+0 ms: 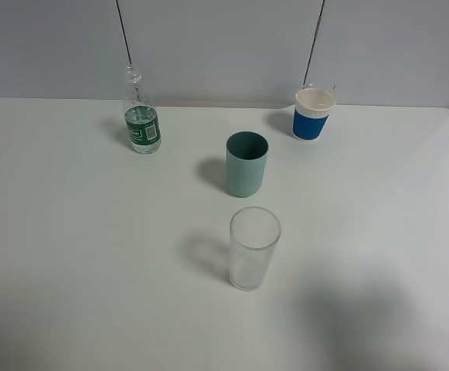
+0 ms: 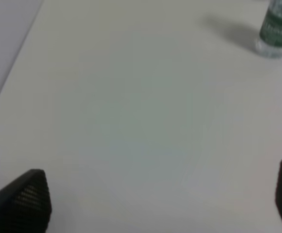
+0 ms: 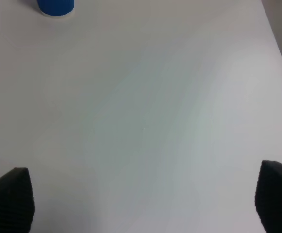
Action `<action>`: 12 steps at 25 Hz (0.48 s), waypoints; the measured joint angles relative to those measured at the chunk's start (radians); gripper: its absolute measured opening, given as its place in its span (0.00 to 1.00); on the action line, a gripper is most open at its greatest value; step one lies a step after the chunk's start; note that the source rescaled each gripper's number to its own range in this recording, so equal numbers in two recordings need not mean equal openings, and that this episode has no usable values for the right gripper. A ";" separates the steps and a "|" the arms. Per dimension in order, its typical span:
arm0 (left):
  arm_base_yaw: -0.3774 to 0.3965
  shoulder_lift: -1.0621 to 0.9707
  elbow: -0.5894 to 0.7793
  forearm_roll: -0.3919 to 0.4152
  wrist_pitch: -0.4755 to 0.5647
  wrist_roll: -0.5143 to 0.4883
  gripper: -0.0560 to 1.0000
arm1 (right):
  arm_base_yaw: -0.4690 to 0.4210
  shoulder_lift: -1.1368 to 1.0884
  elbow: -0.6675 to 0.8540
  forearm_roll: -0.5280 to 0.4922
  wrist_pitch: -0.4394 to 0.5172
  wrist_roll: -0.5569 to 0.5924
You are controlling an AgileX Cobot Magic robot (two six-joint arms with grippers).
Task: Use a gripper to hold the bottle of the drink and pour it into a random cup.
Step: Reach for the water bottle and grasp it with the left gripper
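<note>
The clear bottle (image 1: 141, 114) with its dark green label stands upright at the back left of the white table, colourless drink (image 1: 144, 144) showing near its base. Its lower part (image 2: 276, 30) also shows far ahead in the left wrist view. The teal-green cup (image 1: 246, 164) stands upright and empty near the table's middle. Neither gripper shows in the high view. My left gripper (image 2: 162, 201) is open over bare table, its black fingertips (image 2: 26, 199) wide apart. My right gripper (image 3: 143, 204) is likewise open, holding nothing.
A tall clear glass tumbler (image 1: 253, 247) stands in front of the teal cup. A blue-and-white paper cup (image 1: 313, 114) stands at the back right, its blue base (image 3: 56, 7) visible from the right wrist. The white table (image 1: 69, 255) ends at a grey wall behind.
</note>
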 joint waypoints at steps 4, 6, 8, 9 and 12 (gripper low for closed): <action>0.000 0.114 -0.026 0.012 -0.052 0.026 1.00 | 0.000 0.000 0.000 0.000 0.000 0.000; 0.000 0.176 -0.036 0.021 -0.087 0.058 1.00 | 0.000 0.000 0.000 0.000 0.000 0.000; 0.000 0.235 -0.042 0.023 -0.130 0.086 1.00 | 0.000 0.000 0.000 0.000 0.000 0.000; 0.000 0.267 -0.044 0.023 -0.151 0.100 1.00 | 0.000 0.000 0.000 0.000 0.000 0.000; 0.000 0.354 -0.048 0.023 -0.209 0.129 1.00 | 0.000 0.000 0.000 0.000 0.000 0.000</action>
